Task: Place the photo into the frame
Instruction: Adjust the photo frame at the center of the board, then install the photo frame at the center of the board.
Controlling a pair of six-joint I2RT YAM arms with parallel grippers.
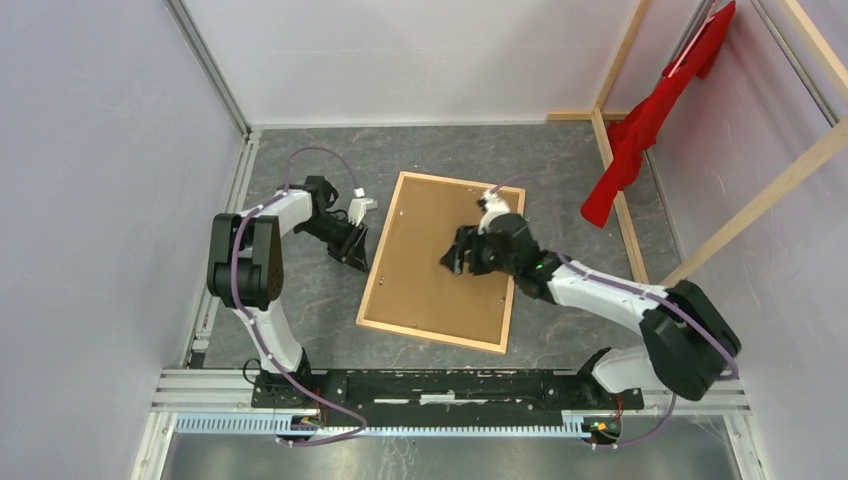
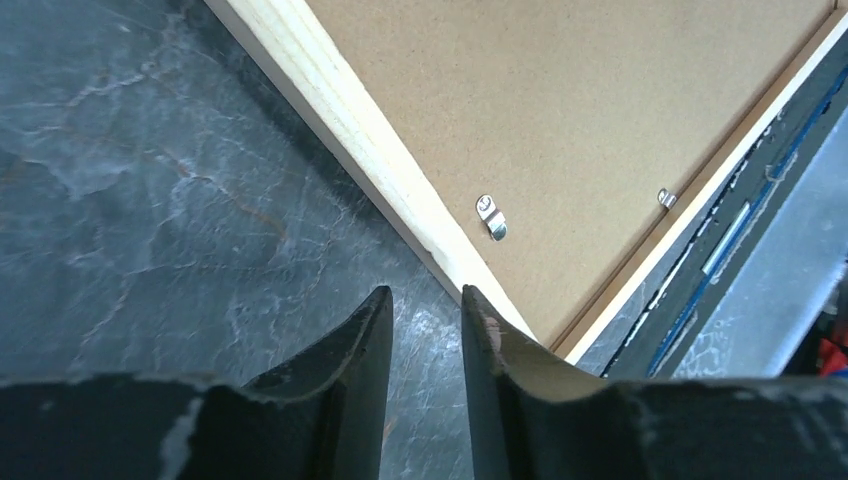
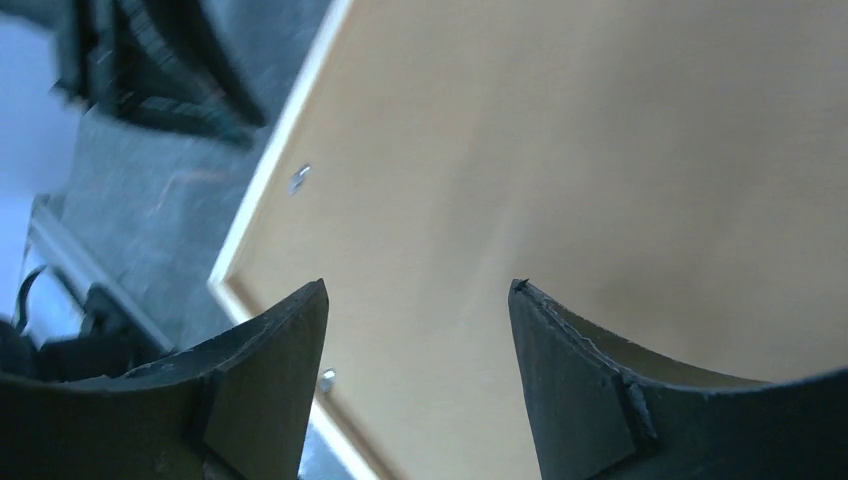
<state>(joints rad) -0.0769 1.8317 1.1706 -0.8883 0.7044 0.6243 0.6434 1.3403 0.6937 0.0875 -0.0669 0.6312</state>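
Left gripper [image 2: 425,305]: fingers narrowly parted, empty, just beside frame [image 1: 374,270] rail at its 9 o'clock. Right gripper [image 3: 418,300]: spread wide, empty, over brown backing board [image 1: 420,285], toward 3 o'clock. Frame: flat, back up, mid-table [image 1: 560,160].

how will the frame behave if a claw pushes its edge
It would probably slide, not tip: the frame lies flat on the table. Likely stiff, given its wooden rim and clipped-in backing board. Lifted by one edge, it may swing.
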